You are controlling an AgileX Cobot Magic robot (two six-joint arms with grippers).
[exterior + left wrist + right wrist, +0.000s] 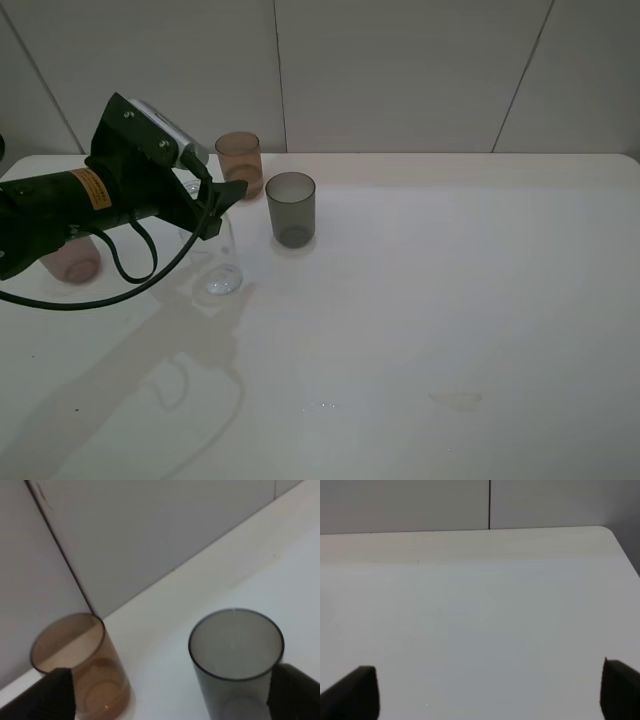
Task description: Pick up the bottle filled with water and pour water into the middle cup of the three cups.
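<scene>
Table (450, 300) lying bare right of the cups | bottle (222, 262), clear, standing under the left gripper (222, 205) | jaws gaping wide, holding nothing | middle cup (240, 163), amber, sitting near the back edge.

- The left arm (110, 195) reaches over a white table (450, 300), its gripper (215, 205) above a clear bottle (222, 268).
- Nearby stand an amber cup (240, 163), a grey cup (291, 209) and a pinkish cup (70, 260).
</scene>
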